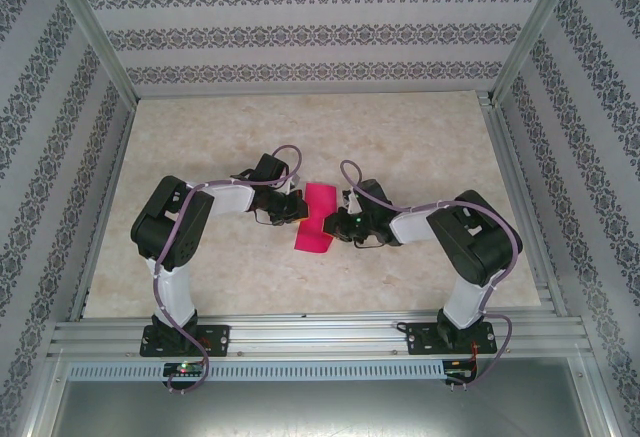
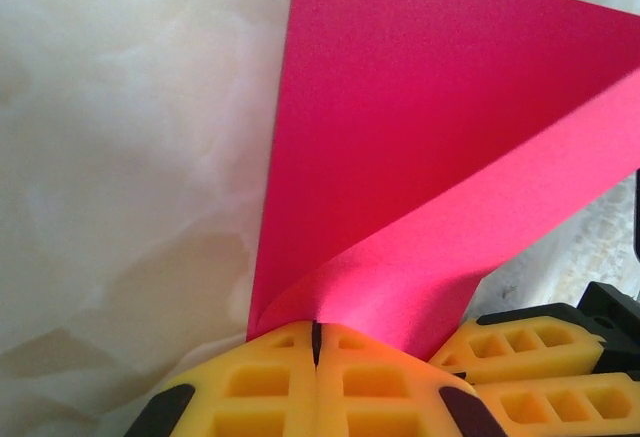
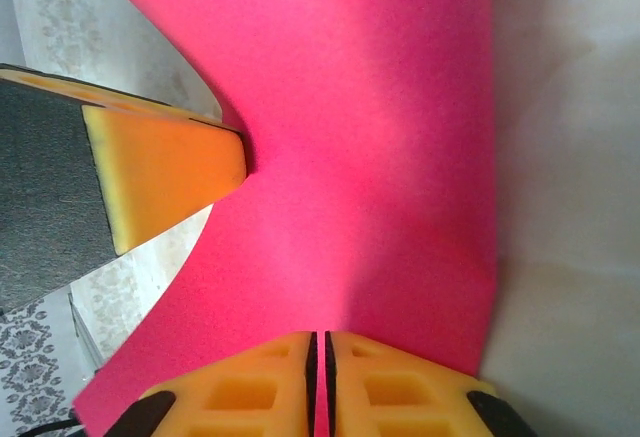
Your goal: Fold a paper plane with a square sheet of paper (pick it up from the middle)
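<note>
**Q:** Magenta-pink, the square sheet of paper (image 1: 318, 219): where is it from above?
**A:** Over the middle of the table (image 1: 200, 147), bent, between the left gripper (image 1: 299, 213) and the right gripper (image 1: 336, 225).
**Q:** Left wrist?
**A:** Its yellow fingers are pressed together, pinching the curled sheet's edge, with the right gripper's pads just beside.
**Q:** Right wrist?
**A:** Fingers slightly apart over the sheet, and one finger of the left gripper touches the sheet's side.

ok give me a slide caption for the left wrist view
Left claw shut on the curled pink paper sheet, right claw beside it, over the marbled table
</note>
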Motion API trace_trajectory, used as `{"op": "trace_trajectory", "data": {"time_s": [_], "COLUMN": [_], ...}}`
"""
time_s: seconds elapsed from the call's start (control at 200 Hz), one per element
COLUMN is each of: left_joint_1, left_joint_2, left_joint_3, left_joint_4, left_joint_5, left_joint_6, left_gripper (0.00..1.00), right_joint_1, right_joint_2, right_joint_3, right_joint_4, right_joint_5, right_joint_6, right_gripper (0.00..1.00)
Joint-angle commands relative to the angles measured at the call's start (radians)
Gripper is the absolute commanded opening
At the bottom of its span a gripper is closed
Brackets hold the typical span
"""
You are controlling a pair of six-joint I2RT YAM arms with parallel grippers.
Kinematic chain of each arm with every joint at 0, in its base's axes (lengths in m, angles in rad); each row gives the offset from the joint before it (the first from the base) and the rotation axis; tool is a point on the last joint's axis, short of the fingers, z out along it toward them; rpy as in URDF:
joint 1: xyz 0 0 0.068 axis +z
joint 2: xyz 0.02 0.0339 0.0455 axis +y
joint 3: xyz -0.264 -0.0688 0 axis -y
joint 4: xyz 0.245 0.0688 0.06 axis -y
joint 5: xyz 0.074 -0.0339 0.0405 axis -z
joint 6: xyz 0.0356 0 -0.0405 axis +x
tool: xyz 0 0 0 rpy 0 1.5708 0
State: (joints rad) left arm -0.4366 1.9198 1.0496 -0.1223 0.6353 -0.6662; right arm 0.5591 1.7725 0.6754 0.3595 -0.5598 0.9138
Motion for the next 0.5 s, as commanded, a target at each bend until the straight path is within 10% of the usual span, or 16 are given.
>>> {"op": "trace_trajectory", "data": {"time_s": [0.0,0.495], "left_joint_1": [-0.019,-0.02], "left_joint_2": [0.04,0.039], "left_joint_3": [-0.016,-0.014], "left_joint_4": [-0.051,-0.055], "left_joint_5": [-0.025,-0.025], "left_joint_6": [0.019,0.022], "left_gripper": [0.0,0.0], "right_joint_1": [0.014,0.071], "right_joint_2": [-0.032,-0.016], "right_joint_3": [-0.012,-0.066], "right_joint_4": [-0.025,0.048], "right_joint_5": [0.004,0.018], "right_joint_6": [-0.01,0.035], "right_gripper": [0.16,0.14]}}
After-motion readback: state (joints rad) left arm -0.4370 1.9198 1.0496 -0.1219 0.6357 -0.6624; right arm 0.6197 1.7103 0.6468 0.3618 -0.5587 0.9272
